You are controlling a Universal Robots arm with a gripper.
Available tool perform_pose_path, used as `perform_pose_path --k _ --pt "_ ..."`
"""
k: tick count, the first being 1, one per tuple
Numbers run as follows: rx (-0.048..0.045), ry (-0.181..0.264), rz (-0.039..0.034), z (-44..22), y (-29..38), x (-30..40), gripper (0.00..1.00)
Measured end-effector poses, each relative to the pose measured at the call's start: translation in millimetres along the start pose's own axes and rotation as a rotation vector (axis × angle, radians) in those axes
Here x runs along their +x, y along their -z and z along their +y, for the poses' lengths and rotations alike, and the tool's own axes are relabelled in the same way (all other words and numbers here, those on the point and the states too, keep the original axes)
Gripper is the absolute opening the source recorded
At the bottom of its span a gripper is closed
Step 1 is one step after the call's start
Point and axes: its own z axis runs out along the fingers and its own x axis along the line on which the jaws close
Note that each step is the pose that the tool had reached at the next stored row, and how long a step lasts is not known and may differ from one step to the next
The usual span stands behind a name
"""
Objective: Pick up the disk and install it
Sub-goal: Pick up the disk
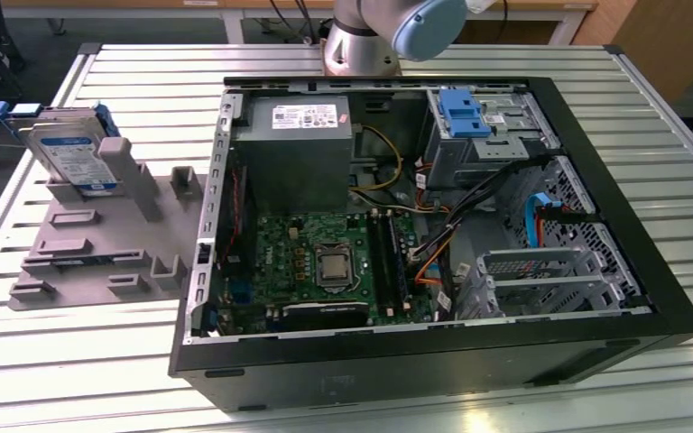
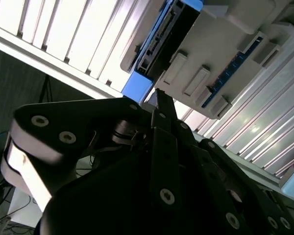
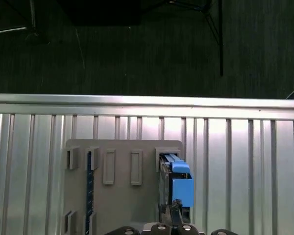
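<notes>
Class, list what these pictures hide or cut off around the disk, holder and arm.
- Exterior view: the arm is cut off by the top edge.
- Exterior view: the disk is partly behind an upright of the holder.
- First wrist view: the disk is edge-on, so its label is hidden.
- Second wrist view: the gripper blocks much of the table.

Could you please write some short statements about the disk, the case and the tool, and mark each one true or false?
1. The disk stands in the grey fixture, outside the case. True.
2. The tool has lifted the disk. False: the disk sits in the fixture, with the tool close to it in the first wrist view.
3. The case is closed. False: it is open, and the motherboard shows.
4. A blue bracket sits inside the case. True.
5. The fixture lies on the exterior view's right of the case. False: on its left.
</notes>
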Motion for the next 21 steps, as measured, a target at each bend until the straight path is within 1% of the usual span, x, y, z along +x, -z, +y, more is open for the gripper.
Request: perform_pose_path --k 7,8,9,10,11,13,14,16,17,18,19,20,21 --pt "0.0001 0.0 0.0 0.2 -0.2 0.0 0.11" --pt "0.0001 0.0 0.0 0.2 -0.2 0.0 0.17" --pt "0.0001 0.0 0.0 0.2 -0.2 0.0 0.17" --pt "0.0001 0.0 0.0 0.2 -0.2 0.0 0.23" --pt "0.0001 0.0 0.0 0.2 -0.2 0.0 0.23" --pt "0.0001 0.0 0.0 0.2 -0.2 0.0 0.35" --pt "0.0001 0.0 0.0 0.3 -0.2 0.0 0.35" --pt "0.0001 0.0 0.0 0.3 -0.2 0.0 0.47" --pt "0.0001 0.0 0.0 0.3 -0.2 0.0 0.47" --pt "0.0001 0.0 0.0 0.3 -0.2 0.0 0.53" --pt "0.0001 0.0 -0.0001 0.3 -0.3 0.0 0.53" --pt "0.0001 0.0 0.0 0.3 -0.2 0.0 0.59" --pt "0.0001 0.0 0.0 0.3 -0.2 0.0 0.59"
